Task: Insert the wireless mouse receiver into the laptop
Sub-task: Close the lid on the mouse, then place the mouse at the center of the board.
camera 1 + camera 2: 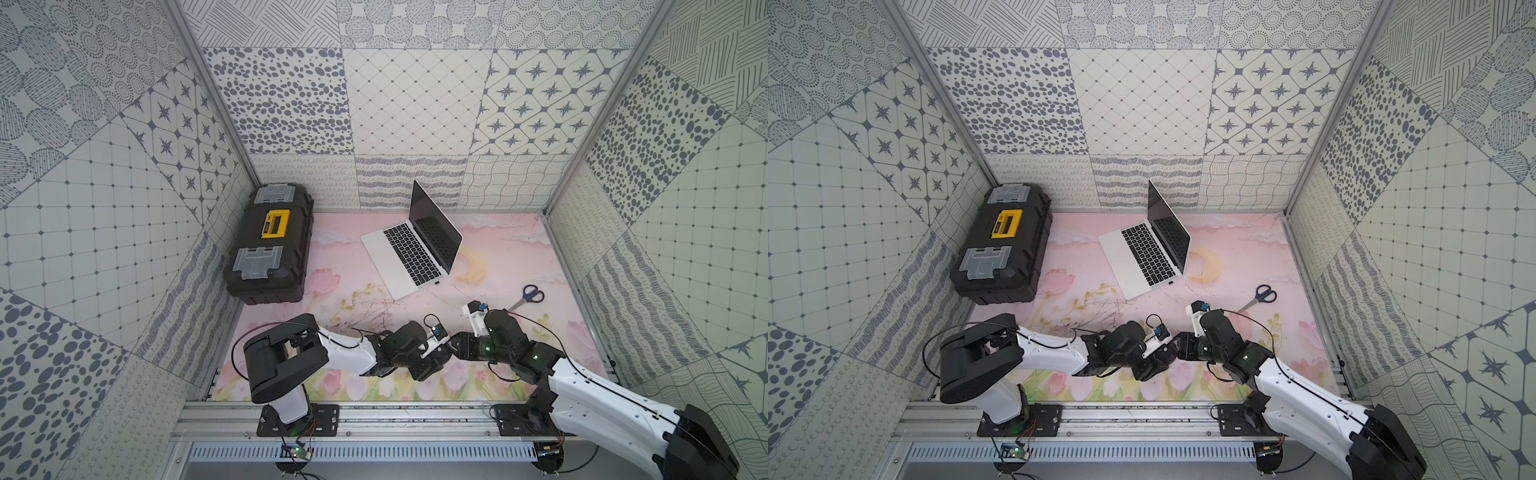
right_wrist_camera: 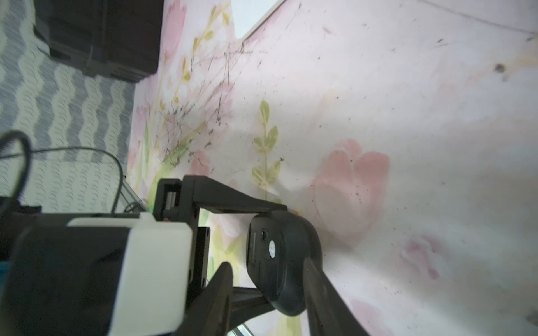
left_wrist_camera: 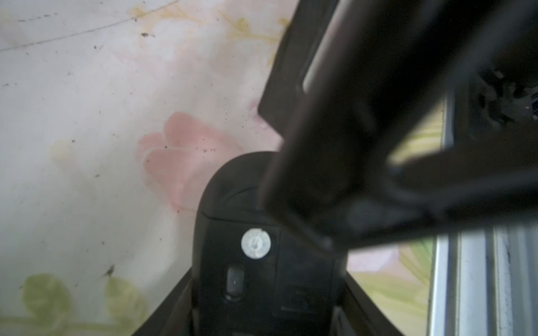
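Wireless mouse receiver (image 1: 437, 283), a tiny black USB stub, seems to be the little dark bit touching the near side edge of the slim silver laptop (image 1: 405, 257), close to the hinge. It is too small to tell if it is pushed all the way in. It is likely very light, hard and smooth, so it could slip out easily. I would pinch only its black end and push it straight in. The left tool (image 3: 262, 317) grips the black oval mouse (image 2: 291, 232) low over the pink flowery desk (image 1: 498, 257), belly side out. The right tool (image 2: 266, 266) has its fingers apart at the mouse, holding nothing.
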